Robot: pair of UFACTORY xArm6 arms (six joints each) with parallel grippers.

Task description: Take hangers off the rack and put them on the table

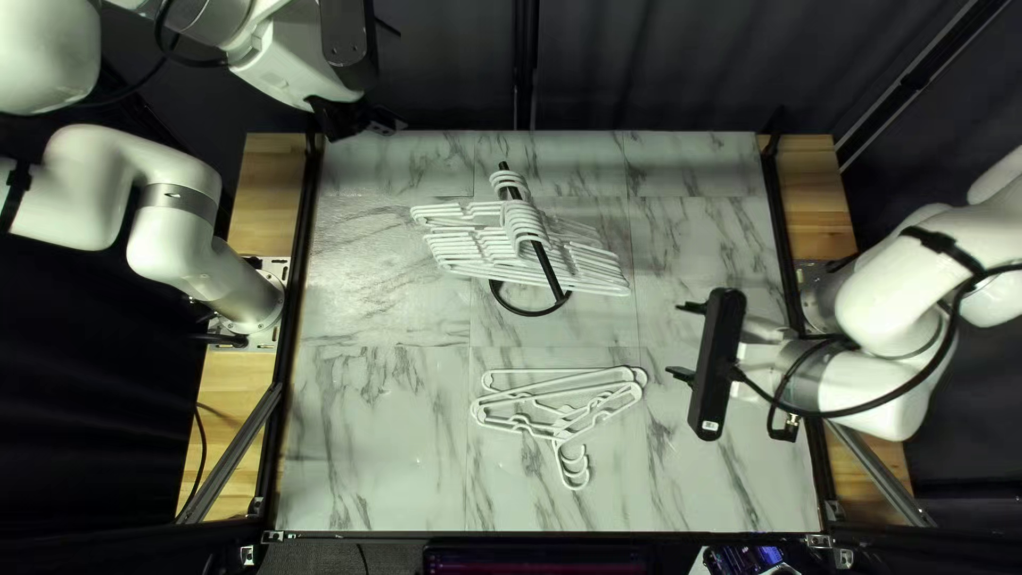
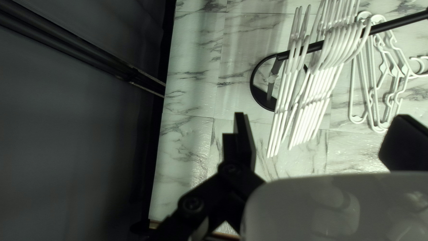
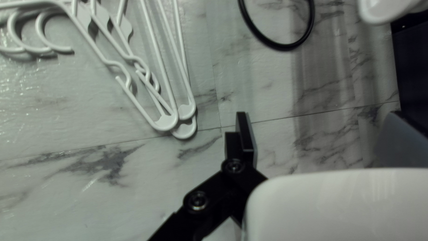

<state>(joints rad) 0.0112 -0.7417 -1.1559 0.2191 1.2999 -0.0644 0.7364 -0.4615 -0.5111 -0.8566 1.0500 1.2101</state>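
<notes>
Bare grey-veined white tabletop (image 1: pixel 373 426) between black-fingered right gripper (image 1: pixel 682 340) and flat-lying white plastic hangers (image 1: pixel 559 433), open room beyond their far side, a free strip from them to the round foot (image 1: pixel 527 313) of the black metal rack (image 1: pixel 548 268), hanging white plastic hangers (image 1: pixel 524 220) blocking its bar

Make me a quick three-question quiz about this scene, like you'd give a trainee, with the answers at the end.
1. True or false: some hangers hang on the rack, while other hangers lie on the table.
2. What colour are the hangers?
A) red
B) white
C) blue
3. Fill in "apart" or "together": the fingers of the right claw are ____.

Key: 1 true; 2 B; 3 apart
</notes>
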